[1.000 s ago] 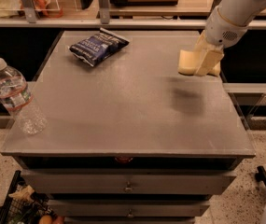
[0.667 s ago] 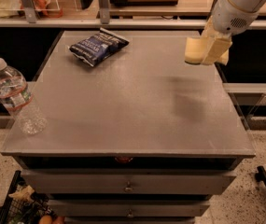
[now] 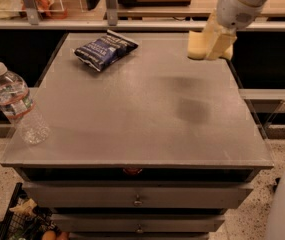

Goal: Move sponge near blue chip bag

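Observation:
The pale yellow sponge (image 3: 196, 47) hangs in my gripper (image 3: 213, 46), which is shut on it above the far right part of the grey table (image 3: 142, 129). The cream fingers (image 3: 222, 40) clamp its right side. The blue chip bag (image 3: 104, 50), dark navy with white lettering, lies flat at the far left of the table, well to the left of the sponge. The sponge's shadow falls on the table right of the middle.
A clear water bottle (image 3: 17, 104) with a white cap stands at the table's left front edge. A shelf rail (image 3: 132, 24) runs behind the table. Drawers (image 3: 137, 199) sit under the tabletop.
My gripper has lifted the sponge higher and carried it toward the back of the table and slightly left. The bag and the bottle have not moved.

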You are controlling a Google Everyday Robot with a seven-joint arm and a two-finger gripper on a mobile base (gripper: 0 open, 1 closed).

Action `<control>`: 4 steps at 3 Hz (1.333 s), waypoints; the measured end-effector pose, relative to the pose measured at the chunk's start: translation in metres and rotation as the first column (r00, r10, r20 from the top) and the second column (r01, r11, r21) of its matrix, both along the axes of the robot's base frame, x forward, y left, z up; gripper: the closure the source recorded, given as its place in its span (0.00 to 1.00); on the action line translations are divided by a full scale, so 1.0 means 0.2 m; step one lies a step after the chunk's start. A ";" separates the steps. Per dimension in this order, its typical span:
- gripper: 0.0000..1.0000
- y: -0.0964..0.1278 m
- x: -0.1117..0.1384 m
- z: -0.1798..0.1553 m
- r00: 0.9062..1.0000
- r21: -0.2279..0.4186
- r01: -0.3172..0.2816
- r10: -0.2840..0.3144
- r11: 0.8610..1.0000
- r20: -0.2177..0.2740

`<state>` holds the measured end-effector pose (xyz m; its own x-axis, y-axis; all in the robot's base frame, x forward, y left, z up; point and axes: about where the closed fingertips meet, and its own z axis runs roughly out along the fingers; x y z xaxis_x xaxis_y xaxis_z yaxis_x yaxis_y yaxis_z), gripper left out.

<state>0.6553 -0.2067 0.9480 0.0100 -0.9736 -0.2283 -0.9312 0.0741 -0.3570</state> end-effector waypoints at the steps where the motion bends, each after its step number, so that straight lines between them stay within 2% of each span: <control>1: 1.00 0.16 0.18 0.08 0.991 0.013 -0.104 0.103 0.994 0.087; 2: 1.00 0.34 0.32 0.16 0.968 0.047 -0.195 0.184 0.980 0.169; 3: 1.00 0.51 0.40 0.18 0.944 0.107 -0.277 0.250 0.955 0.217; 4: 1.00 0.70 0.42 0.12 0.917 0.200 -0.376 0.333 0.905 0.219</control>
